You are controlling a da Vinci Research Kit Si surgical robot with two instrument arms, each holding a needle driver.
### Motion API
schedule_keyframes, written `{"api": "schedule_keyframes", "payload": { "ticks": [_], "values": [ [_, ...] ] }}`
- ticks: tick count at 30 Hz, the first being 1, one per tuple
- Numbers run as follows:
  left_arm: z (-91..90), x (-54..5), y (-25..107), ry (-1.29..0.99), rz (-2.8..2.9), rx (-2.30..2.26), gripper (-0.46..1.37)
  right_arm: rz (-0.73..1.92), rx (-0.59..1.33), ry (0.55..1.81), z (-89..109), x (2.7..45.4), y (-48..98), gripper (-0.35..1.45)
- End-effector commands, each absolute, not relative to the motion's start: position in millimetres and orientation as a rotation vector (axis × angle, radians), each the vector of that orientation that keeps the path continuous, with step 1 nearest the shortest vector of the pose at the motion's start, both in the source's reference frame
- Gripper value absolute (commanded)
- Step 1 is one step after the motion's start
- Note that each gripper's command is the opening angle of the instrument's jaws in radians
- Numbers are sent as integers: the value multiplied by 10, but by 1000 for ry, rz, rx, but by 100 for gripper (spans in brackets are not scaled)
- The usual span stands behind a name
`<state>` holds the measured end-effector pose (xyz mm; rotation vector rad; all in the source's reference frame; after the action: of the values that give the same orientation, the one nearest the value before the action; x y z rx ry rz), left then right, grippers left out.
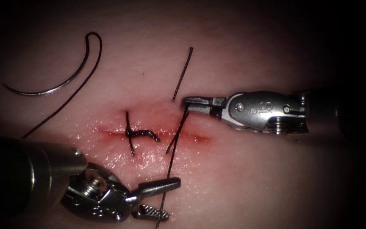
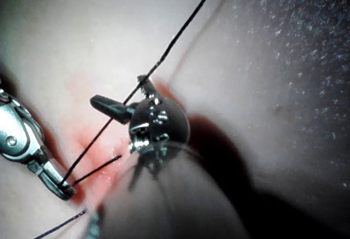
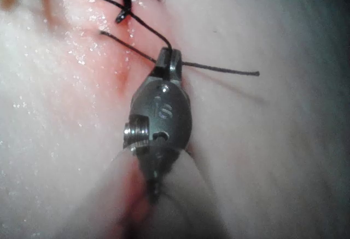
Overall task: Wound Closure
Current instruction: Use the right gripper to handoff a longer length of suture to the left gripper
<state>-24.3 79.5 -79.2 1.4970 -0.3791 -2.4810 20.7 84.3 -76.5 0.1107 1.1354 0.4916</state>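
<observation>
The right tool (image 1: 191, 101) grips the thread (image 1: 178, 127) just above the cut (image 1: 149, 132), jaws closed. The left tool (image 1: 159, 197) gapes wide below, holding nothing, thread running between its jaws. The needle (image 1: 51, 80) lies free on the tissue (image 1: 255, 178), upper left, nearer the left tool.
</observation>
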Motion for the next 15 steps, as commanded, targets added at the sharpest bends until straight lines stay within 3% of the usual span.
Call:
{"api": "schedule_keyframes", "payload": {
  "ticks": [1, 12, 15],
  "values": [
    [-794, -245, 794, -371, -2475, 1495, 33, 494, 108, 1134, -766, 208, 842, -35],
    [-796, -245, 786, -353, -2449, 1505, 23, 492, 111, 1132, -767, 208, 842, -35],
    [-797, -247, 784, -346, -2443, 1509, 11, 491, 113, 1130, -767, 208, 841, -35]
  ]
}}
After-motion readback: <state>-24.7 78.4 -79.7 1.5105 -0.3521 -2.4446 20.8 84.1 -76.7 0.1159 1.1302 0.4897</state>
